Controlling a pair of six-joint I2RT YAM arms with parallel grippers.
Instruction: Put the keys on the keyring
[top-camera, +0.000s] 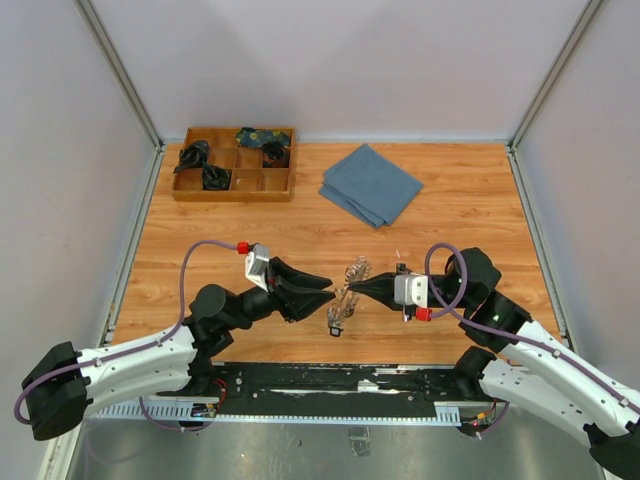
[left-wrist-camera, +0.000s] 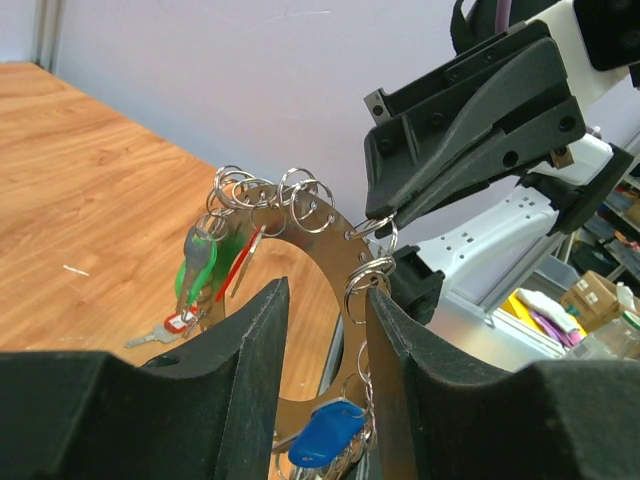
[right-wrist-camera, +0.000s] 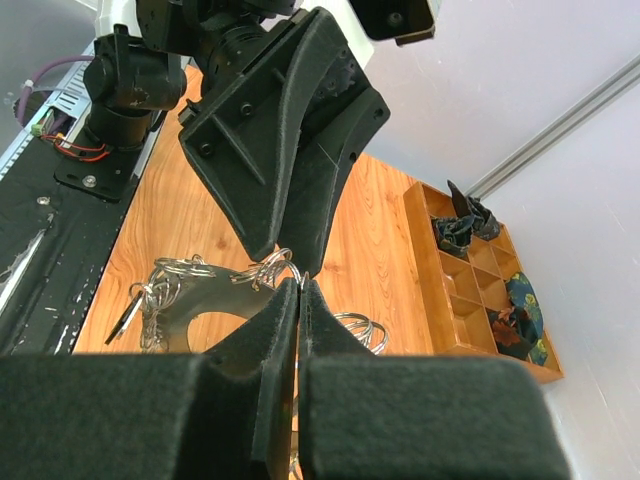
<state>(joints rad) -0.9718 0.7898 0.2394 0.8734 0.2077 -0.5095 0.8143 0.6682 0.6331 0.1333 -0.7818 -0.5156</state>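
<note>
The keyring (top-camera: 353, 272) is a flat metal ring hung with small split rings and keys, held above the table between both grippers. My left gripper (top-camera: 333, 290) is part open at its band (left-wrist-camera: 320, 235). A green-tagged key (left-wrist-camera: 195, 265), a red-tagged key (left-wrist-camera: 180, 322) and a blue-tagged key (left-wrist-camera: 322, 432) dangle from it. My right gripper (top-camera: 352, 288) is shut, pinching a thin split ring at the keyring's edge (right-wrist-camera: 200, 295). It shows in the left wrist view (left-wrist-camera: 385, 215), tip against the ring. The left gripper (right-wrist-camera: 285, 258) faces the right gripper (right-wrist-camera: 300, 285), with a small gap between their tips.
A wooden compartment tray (top-camera: 232, 196) with dark bundled items stands at the back left; it also shows in the right wrist view (right-wrist-camera: 450, 300). A folded blue cloth (top-camera: 372, 185) lies at the back centre. Grey walls enclose the table on three sides.
</note>
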